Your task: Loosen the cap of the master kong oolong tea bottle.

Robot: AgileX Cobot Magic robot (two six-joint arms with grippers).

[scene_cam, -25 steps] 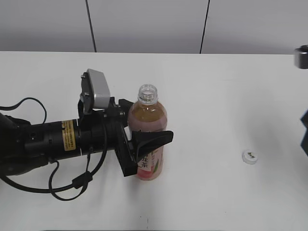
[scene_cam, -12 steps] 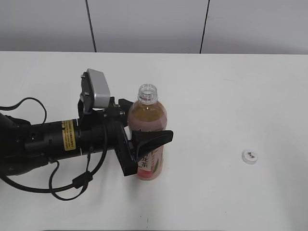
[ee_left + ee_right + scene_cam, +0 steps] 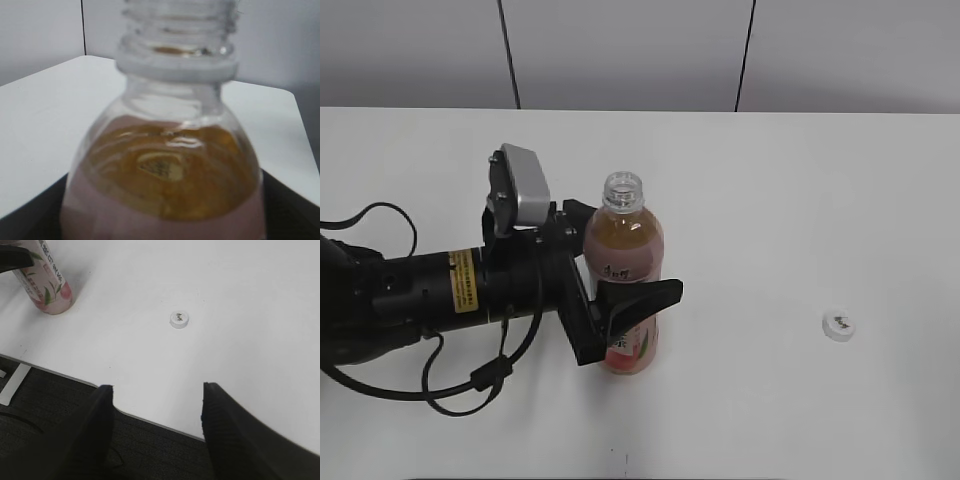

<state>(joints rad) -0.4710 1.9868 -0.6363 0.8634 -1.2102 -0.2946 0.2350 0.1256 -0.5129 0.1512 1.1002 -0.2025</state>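
The master kong oolong tea bottle (image 3: 623, 262) stands upright left of the table's middle, with its neck open and no cap on it. My left gripper (image 3: 628, 252) reaches in from the left, one jaw on each side of the bottle's body, slightly spread. The left wrist view shows the bottle's shoulder and bare threaded neck (image 3: 175, 60) close up, with dark jaws at the lower corners. The white cap (image 3: 838, 325) lies alone on the table at the right and also shows in the right wrist view (image 3: 178, 319). My right gripper (image 3: 157, 390) is open and empty above the table's front edge.
The white table (image 3: 770, 180) carries nothing else. Its front edge (image 3: 150, 420) and the dark floor below show in the right wrist view. The left arm's black body and cables (image 3: 410, 300) lie across the table's left side. A grey panelled wall (image 3: 620, 50) stands behind.
My left gripper's jaws have spread a little and the bottle has shifted slightly to the left. The right arm, seen at the right edge one second ago, has left the exterior view.
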